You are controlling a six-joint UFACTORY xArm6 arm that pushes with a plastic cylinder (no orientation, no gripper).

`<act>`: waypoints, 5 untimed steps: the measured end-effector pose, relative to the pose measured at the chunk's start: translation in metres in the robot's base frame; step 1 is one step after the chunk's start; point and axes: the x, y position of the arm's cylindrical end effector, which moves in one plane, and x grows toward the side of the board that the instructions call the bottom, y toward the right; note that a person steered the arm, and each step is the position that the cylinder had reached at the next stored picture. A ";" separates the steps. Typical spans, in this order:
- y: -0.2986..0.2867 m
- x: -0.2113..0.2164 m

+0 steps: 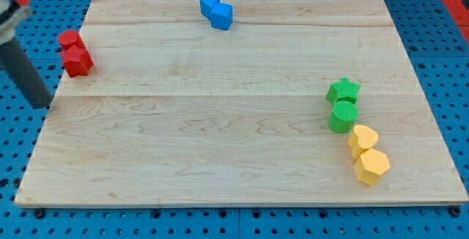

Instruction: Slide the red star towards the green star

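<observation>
The red star, light, rigid and easily slid, is best pushed from its left face toward the green star. My tip is seen left of it, holding nothing.

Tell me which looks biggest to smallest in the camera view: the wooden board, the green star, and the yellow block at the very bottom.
1. wooden board, by far the biggest.
2. bottom yellow block.
3. green star, clearly smaller. The yellow one sits lower in the view, perhaps nearer the camera.

Single high view, angled down over the whole wooden board.
</observation>
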 end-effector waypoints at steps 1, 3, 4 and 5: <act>0.000 -0.026; 0.006 -0.110; 0.038 -0.109; 0.076 -0.092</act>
